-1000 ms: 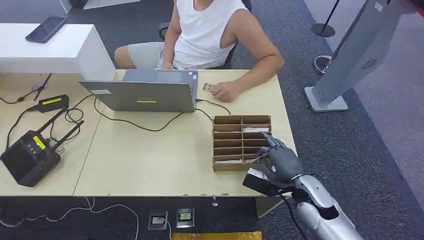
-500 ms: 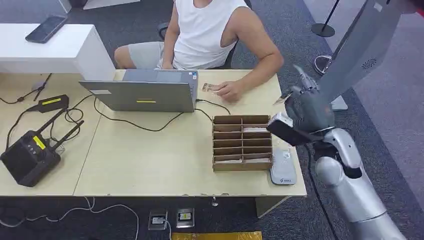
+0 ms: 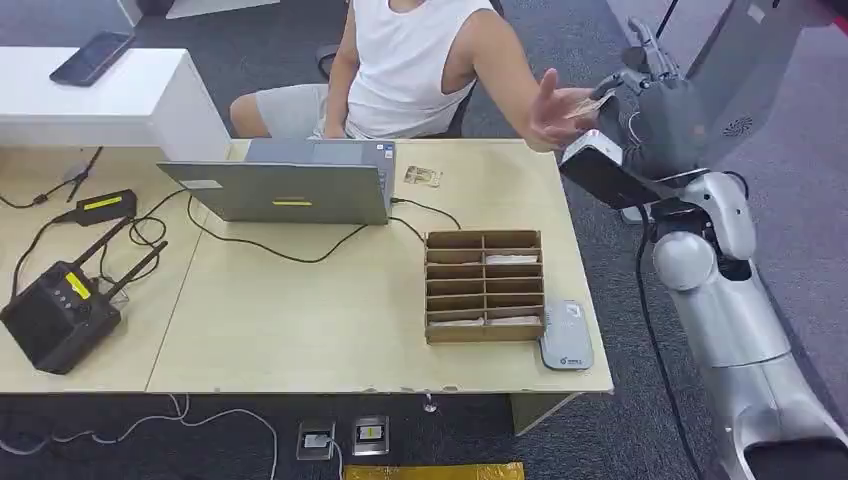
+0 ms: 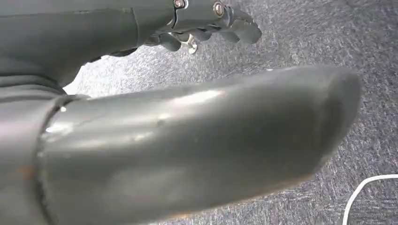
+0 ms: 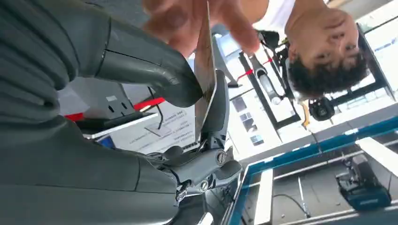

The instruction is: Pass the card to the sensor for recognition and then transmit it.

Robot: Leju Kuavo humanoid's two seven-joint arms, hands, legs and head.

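Card: pinched edge-on between the thumb and a finger of the right hand (image 3: 655,100), held up high off the far right corner of the table (image 3: 300,330). In the head view the card (image 3: 598,101) was just a thin sliver; the right wrist view showed it way better (image 5: 205,70).

Right hand: closed on the card, thumb pressing one face, rest of the fingers loosely up.

Left hand: seen from its wrist camera (image 4: 206,28), hanging over grey carpet, fingers looked open with nothing in them.

Person: seated behind the table, their hand (image 3: 552,105) reaching out and right at the card's far end, fingers looked like they were touching it. Couldn't tell if they'd actually got a grip.

Sensor: the flat grey reader (image 3: 567,337) sat on the table just beside the cardboard card box (image 3: 485,285), well apart from the card.

Progress: card was up at the person and nowhere near the reader, so my guess was the scan part was done and this was the handover.

Left to do: person takes hold, robot lets go. Risk was letting go too early, thin card drops easy.
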